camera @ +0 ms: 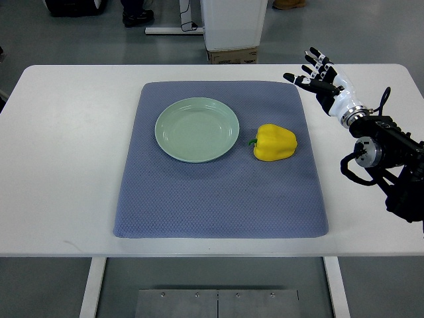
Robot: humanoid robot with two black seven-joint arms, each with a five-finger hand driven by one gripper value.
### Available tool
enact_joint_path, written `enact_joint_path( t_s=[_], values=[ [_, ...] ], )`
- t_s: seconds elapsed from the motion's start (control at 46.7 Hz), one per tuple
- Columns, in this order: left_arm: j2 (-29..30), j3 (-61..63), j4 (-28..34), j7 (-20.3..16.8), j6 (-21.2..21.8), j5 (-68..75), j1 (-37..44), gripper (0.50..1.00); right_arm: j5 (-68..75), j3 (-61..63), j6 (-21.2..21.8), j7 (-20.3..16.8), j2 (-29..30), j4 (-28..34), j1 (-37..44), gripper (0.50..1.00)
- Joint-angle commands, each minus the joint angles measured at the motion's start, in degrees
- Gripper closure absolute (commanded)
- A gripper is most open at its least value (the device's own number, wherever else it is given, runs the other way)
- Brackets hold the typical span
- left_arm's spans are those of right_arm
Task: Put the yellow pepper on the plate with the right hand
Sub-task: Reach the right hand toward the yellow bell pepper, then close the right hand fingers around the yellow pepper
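A yellow pepper (274,142) with a green stem lies on its side on the blue mat (218,192), just right of the pale green plate (197,129). The plate holds nothing. My right hand (317,75) hovers over the table's far right, beyond the mat's upper right corner and well away from the pepper, its fingers spread and holding nothing. Its arm (387,156) comes in from the right edge. The left arm does not show.
The white table (66,165) extends around the mat on all sides. Behind the table stand a white cabinet on a cardboard box (232,54) and a person's shoes (137,16) on the grey floor.
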Motion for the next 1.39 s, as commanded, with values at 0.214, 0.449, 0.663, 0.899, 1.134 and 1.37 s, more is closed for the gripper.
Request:
enact_joint_path(
  t_s=[0.214,0.449,0.663,0.899,1.134,1.37],
  values=[
    [0.0,0.0,0.0,-0.1,0.0,0.0,0.0,0.5,-6.4,-14.6,0.5,6.4,-5.0,5.8,4.1,0.502],
    [0.0,0.0,0.0,0.0,0.0,0.0,0.0,0.5,-12.3,-23.3,0.5,11.0,-7.1,6.0,7.7,0.505],
    [0.0,0.0,0.0,0.0,0.0,0.0,0.0,0.5,-16.8,-29.2,0.4,14.4,-8.2,6.1,9.6,0.507],
    [0.0,0.0,0.0,0.0,0.0,0.0,0.0,0.5,-22.3,-35.8,-0.1,16.5,-8.5,6.1,10.9,0.507],
    [0.0,0.0,0.0,0.0,0.0,0.0,0.0,0.5,-24.0,-39.3,-1.2,17.0,-8.5,6.0,12.2,0.511],
    [0.0,0.0,0.1,0.0,0.0,0.0,0.0,0.5,-26.1,-41.2,-1.3,17.0,-8.5,5.9,12.1,0.513]
  ],
)
